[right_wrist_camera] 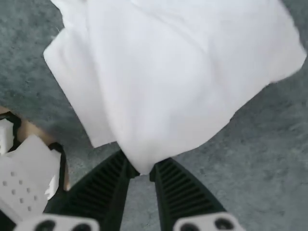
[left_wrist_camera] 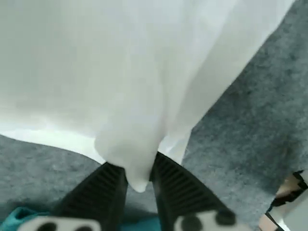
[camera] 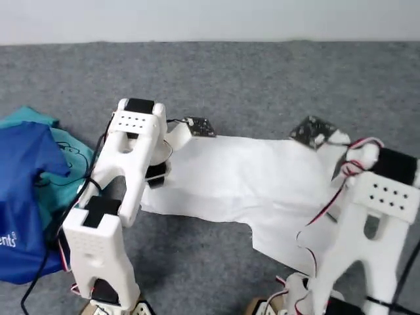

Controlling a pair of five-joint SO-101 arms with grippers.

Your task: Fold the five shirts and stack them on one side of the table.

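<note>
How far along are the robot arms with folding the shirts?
Early on. Nothing looks neatly folded yet: the blue shirt and teal shirt lie bunched at one side of the table. In hand: the white shirt lies folded in half, with the left end effector and right end effector each pinching an edge of it. Left: folding it further, then the others, and stacking.

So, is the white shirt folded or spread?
Half folded: the white cloth shirt lies doubled over, left end effector and right end effector pinching its edges.

One white shirt [camera: 262,184] lies folded in half on grey table [camera: 262,85]
</note>
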